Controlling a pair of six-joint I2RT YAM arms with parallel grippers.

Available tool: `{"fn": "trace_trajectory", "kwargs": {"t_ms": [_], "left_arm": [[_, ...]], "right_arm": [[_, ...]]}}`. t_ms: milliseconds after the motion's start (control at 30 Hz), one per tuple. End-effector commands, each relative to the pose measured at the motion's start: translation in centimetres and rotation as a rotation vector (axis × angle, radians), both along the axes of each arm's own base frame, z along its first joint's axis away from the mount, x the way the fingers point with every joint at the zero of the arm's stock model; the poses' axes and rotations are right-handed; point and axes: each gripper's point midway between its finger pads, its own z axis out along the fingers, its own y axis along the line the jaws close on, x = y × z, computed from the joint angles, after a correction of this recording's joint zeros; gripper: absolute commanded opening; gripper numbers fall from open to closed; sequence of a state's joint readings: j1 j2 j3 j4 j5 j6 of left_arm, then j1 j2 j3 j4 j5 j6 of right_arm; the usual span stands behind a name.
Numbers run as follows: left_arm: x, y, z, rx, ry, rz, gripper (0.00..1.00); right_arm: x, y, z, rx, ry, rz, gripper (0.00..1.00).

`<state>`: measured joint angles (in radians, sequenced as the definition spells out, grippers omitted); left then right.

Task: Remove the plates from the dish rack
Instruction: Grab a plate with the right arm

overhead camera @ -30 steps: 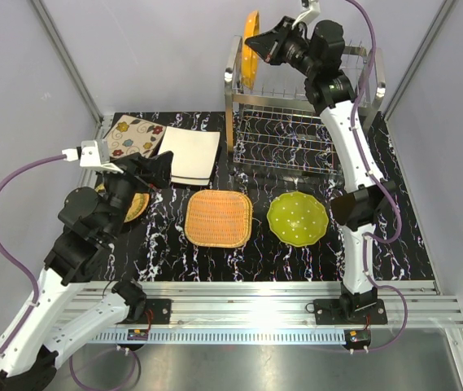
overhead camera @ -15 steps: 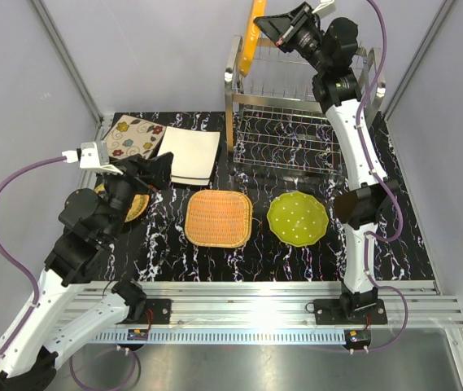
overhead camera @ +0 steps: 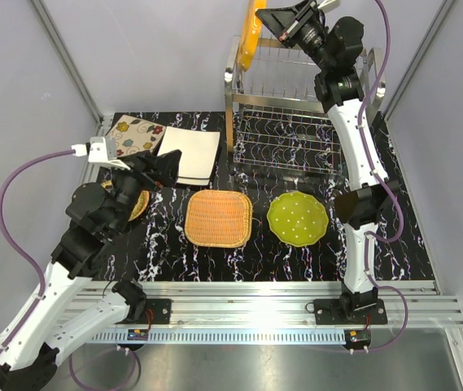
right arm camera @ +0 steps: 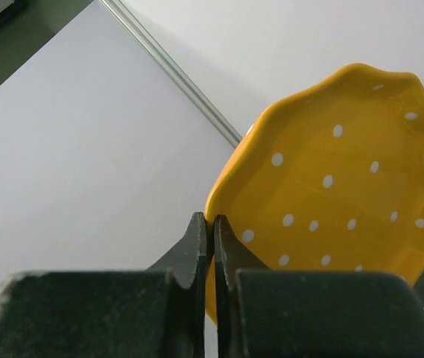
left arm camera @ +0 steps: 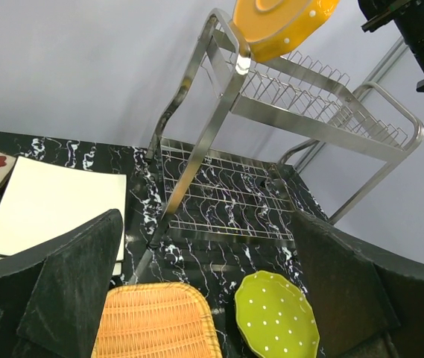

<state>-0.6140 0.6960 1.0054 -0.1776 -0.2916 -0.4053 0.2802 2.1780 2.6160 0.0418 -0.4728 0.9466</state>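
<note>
My right gripper (overhead camera: 269, 18) is shut on the rim of the round orange dotted plate (overhead camera: 252, 34) and holds it on edge above the left end of the steel wire dish rack (overhead camera: 298, 110). In the right wrist view the fingertips (right arm camera: 199, 233) pinch the left rim of the plate (right arm camera: 338, 201). No other plates show in the rack. My left gripper (overhead camera: 163, 167) is open and empty above the table, near the square white plate (overhead camera: 190, 153). The left wrist view shows the left gripper (left arm camera: 208, 246), the rack (left arm camera: 301, 112) and the orange plate (left arm camera: 279, 22).
On the black marbled table lie a beige floral plate (overhead camera: 132, 134), a rounded-square wicker plate (overhead camera: 219, 217), a green dotted plate (overhead camera: 297, 218) and a round wicker plate (overhead camera: 139, 204) partly under my left arm. Grey walls enclose the table.
My right gripper has raised the orange plate higher above the rack's top tier. My left arm has shifted slightly right, still open.
</note>
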Motion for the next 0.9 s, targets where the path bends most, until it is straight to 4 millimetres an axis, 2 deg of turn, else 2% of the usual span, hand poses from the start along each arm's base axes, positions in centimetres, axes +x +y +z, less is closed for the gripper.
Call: {"fn": "trace_trajectory", "kwargs": {"t_ms": [0,300,467,700,867], "left_arm": [[-0.2,-0.6,2.5,-0.057,-0.062,-0.033,0.99],[-0.6,-1.1,5.0,-0.112,-0.098,-0.069,0.99],[-0.7,-1.1,5.3,-0.123,-0.101,-0.077,0.99],[-1.0,-1.0,5.6,-0.147,-0.101,-0.082,0.99],[-1.5,-0.3,6.9,-0.241,-0.095,-0.065,0.99]], "right_arm": [[-10.3,-2.7,12.0,0.119,-0.381,0.037,0.0],[-13.1,-3.4,13.4,0.128,-0.387,0.086,0.0],[-14.1,-3.8,14.2,0.142,-0.389,0.092,0.0],[-14.9,-3.7,13.9,0.146,-0.358,0.138,0.0],[-17.1,-3.6,14.4,0.14,-0.361,0.199,0.0]]}}
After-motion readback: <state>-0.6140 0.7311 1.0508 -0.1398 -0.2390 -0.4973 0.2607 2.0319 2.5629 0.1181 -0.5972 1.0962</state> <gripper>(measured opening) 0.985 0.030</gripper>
